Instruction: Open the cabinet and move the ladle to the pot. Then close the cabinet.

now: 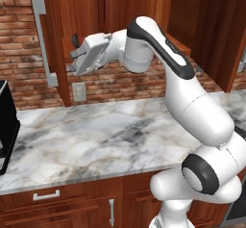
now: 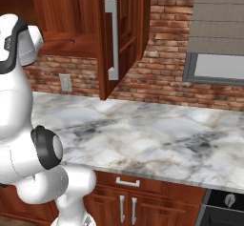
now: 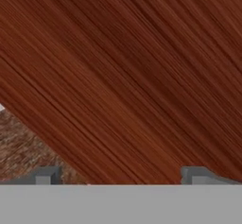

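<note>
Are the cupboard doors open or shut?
Open. Both doors of the cabinet swing out from the wall, and you can see its shelf inside.

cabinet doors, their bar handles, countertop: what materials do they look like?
Cabinet: reddish-brown wood, streaky grain, low satin sheen. Bar handle: looks like brushed silver metal, flat grey, no grain; could be painted. Countertop: white-grey veined stone, likely polished marble, though a laminate print would look alike.

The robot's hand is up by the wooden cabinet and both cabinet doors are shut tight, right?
Not quite. The gripper is up by the cabinet, but its doors stand open: the left base view shows the left door swung out, the right base view the right door.
</note>
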Available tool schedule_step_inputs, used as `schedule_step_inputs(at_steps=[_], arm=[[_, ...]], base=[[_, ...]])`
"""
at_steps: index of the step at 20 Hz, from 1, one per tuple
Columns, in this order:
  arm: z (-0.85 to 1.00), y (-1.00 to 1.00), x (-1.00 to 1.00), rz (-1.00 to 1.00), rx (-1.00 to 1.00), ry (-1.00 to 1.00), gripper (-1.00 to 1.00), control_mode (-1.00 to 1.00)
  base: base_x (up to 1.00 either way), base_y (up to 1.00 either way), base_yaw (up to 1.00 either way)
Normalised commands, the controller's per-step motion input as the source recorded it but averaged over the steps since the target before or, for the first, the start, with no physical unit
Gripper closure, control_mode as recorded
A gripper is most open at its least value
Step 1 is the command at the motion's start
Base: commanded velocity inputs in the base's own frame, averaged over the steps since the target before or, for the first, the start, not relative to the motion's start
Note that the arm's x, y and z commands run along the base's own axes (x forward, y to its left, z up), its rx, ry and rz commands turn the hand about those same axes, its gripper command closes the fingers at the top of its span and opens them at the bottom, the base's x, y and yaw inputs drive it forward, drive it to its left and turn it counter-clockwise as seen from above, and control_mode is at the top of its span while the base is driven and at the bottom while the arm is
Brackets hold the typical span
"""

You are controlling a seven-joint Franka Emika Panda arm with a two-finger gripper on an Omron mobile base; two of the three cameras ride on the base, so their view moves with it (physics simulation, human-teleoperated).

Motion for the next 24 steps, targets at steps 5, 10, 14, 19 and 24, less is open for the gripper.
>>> schedule_step_inputs(at_steps=[5,10,14,19,24], arm=[[0.05,-0.21,-0.14,0.00,-0.04,-0.09,-1.00,-1.00],[0.13,-0.44,-0.13,0.00,-0.03,-0.17,-1.00,-1.00],[0.02,-0.25,0.01,-0.03,-0.06,-0.19,-1.00,-1.00],[0.00,-0.12,0.29,-0.19,-0.10,-0.18,-1.00,-1.00],[0.00,-0.13,0.21,-0.24,-0.09,-0.20,-1.00,-1.00]], base=[[0.00,0.00,0.00],[0.00,0.00,0.00],[0.00,0.00,0.00],[0.00,0.00,0.00],[0.00,0.00,0.00]])
